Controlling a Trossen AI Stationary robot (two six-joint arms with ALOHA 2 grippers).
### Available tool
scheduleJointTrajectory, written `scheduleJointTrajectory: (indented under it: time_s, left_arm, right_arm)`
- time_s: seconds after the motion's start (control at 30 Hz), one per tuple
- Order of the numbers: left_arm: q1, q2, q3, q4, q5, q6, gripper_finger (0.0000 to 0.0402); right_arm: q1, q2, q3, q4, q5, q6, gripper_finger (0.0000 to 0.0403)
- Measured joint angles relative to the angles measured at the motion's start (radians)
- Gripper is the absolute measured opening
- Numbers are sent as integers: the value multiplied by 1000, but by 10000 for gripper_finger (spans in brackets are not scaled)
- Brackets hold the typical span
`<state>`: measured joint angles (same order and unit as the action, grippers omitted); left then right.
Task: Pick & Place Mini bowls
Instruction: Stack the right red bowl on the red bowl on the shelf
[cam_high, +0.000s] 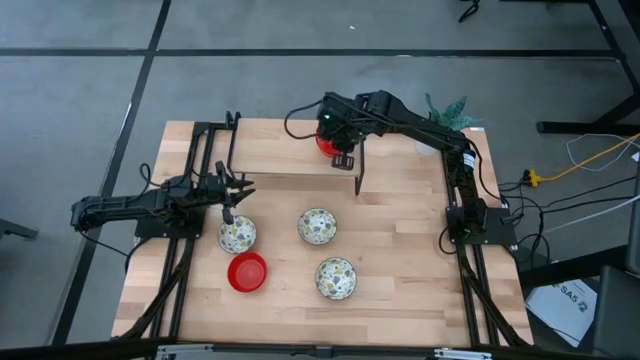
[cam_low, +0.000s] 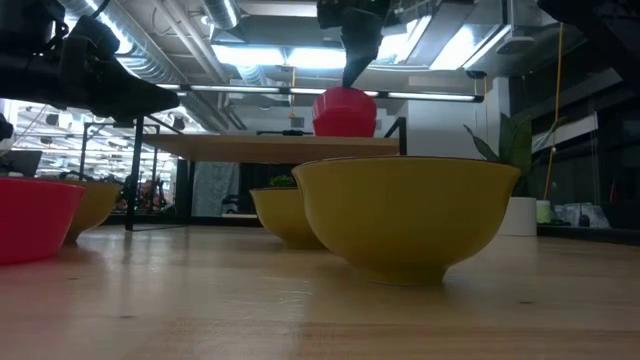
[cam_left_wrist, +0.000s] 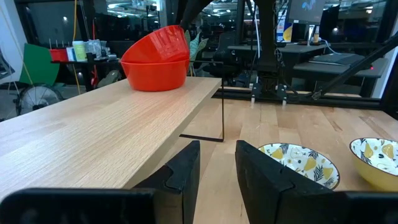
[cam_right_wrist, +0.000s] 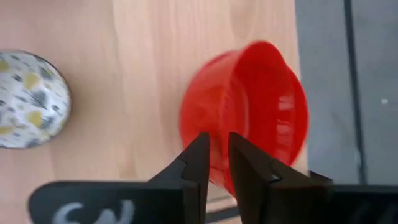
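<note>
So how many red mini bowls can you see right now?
3. One red bowl sits on the table near the left arm; two stacked red bowls are on the raised shelf under the right gripper. None seem hidden.

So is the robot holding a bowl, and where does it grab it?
Yes, it seems: the right gripper pinches the tilted red bowl by its rim. The left gripper holds nothing.
</note>
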<state>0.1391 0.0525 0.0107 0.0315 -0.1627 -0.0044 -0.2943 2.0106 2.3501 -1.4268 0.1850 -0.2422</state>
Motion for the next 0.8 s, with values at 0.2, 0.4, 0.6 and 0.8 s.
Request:
scheduleJointTrajectory:
  time_s: [0.2, 0.4, 0.6, 0.8]
  left_arm:
    - [0, 0, 0, 0, 0, 0, 98]
    - [0, 0, 0, 0, 0, 0, 98]
    - [0, 0, 0, 0, 0, 0, 98]
    - [0, 0, 0, 0, 0, 0, 98]
  right_arm:
    - [0, 0, 0, 54, -21, 35, 47]
    - [-2, 0, 0, 112, -21, 112, 59]
    - [-2, 0, 0, 99, 68, 227, 38]
    - [-2, 0, 0, 99, 137, 344, 5]
